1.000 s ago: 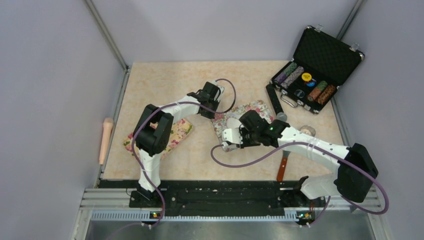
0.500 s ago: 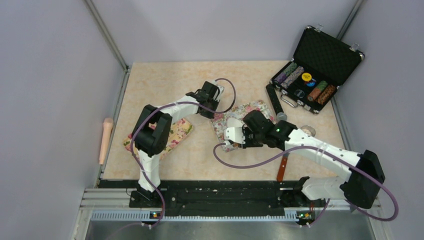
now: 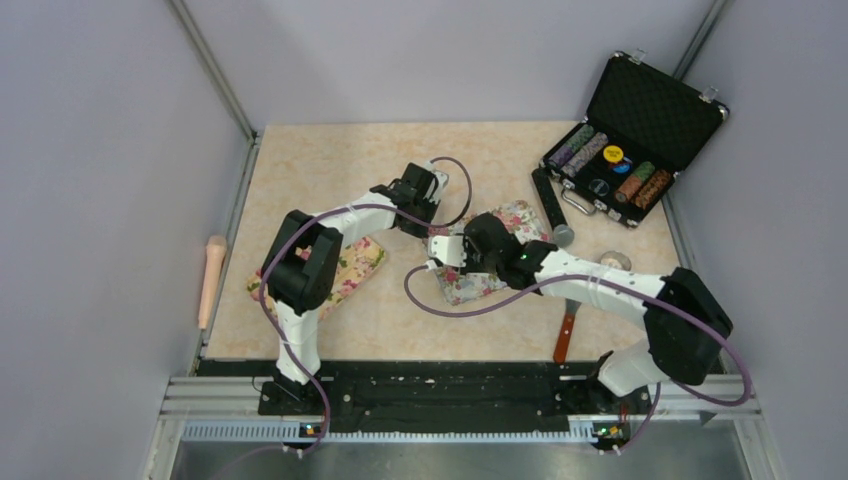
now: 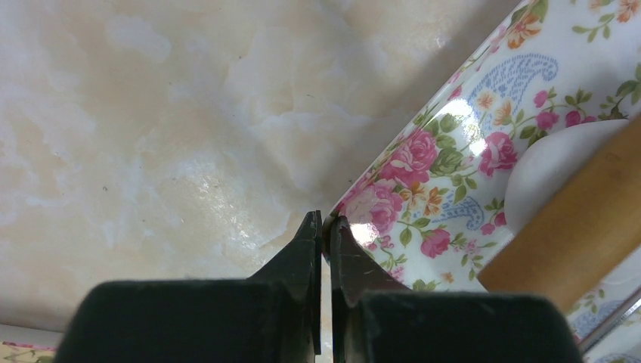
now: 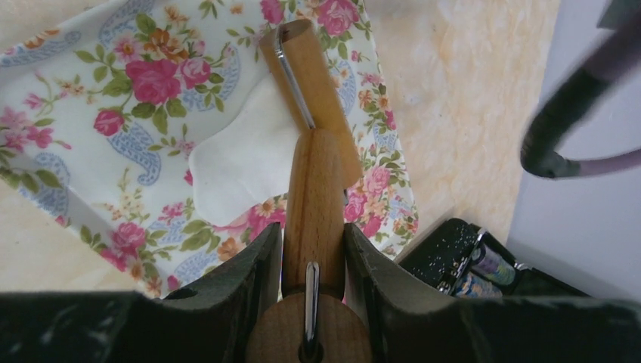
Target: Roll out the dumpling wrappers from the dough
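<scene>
Pushed toward the back edge, the rolling pin [image 5: 314,185] was clamped by the right gripper [image 5: 314,246]; the mat [image 4: 423,189] was pinched by the left gripper [image 4: 323,227] (against sliding).

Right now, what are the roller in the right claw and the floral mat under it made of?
Tan cylindrical roller in the right claw: wood, matte, grain visible, with a shiny metal rod along it. Rose-printed white mat: probably coated cloth or plastic; glare spots in the left wrist view show a glossy surface.

White dough [image 5: 234,170], pink-rose and blue-paisley cloth [image 5: 136,98], tan rolling pin [image 5: 314,204], beige marbled tabletop [image 4: 151,113].
</scene>
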Robot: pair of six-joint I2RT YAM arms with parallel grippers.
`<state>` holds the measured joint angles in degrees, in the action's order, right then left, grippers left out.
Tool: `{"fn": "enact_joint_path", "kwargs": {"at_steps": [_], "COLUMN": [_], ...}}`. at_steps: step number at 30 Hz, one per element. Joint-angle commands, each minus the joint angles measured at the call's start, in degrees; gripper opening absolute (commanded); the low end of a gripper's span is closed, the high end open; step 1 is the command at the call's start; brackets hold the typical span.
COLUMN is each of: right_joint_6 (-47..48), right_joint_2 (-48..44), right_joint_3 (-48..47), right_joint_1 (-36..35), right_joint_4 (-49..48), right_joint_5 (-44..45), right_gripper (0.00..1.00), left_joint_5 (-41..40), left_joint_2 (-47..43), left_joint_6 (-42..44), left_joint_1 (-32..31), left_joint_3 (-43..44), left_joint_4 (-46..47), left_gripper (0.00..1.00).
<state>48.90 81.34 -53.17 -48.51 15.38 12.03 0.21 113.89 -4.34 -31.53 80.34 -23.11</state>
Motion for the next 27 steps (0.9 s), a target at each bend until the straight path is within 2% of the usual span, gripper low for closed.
{"fn": "enact_joint_path", "kwargs": {"at_steps": [1, 14, 23, 27], "right_joint_6": [1.5, 4.5, 3.0, 2.4], "right_joint_2": [3.7, 1.0, 1.6, 0.2], "right_joint_3": [0.4, 5.7, 8.5, 6.3], "right_joint_1": [0.4, -2.9, -4.5, -4.8], "right_joint_4": [-2.6, 17.2, 20.4, 23.3], "right_joint_5": [-0.2, -8.3, -8.2, -9.5], "right_gripper": [0.00, 0.00, 0.00, 0.00], "left_joint_5": [-0.5, -1.2, -1.4, -1.4], "left_joint_2": [-3.0, -3.5, -4.1, -4.4], "left_joint_6": [1.7, 1.7, 1.8, 1.9], "left_joint_1": [-0.3, -0.2, -0.2, -0.2], "left_joint_3": [-0.2, -0.4, -0.6, -0.7], "left_joint_4": [2.1, 2.7, 2.7, 2.6], "left_gripper": [0.00, 0.00, 0.00, 0.00]}}
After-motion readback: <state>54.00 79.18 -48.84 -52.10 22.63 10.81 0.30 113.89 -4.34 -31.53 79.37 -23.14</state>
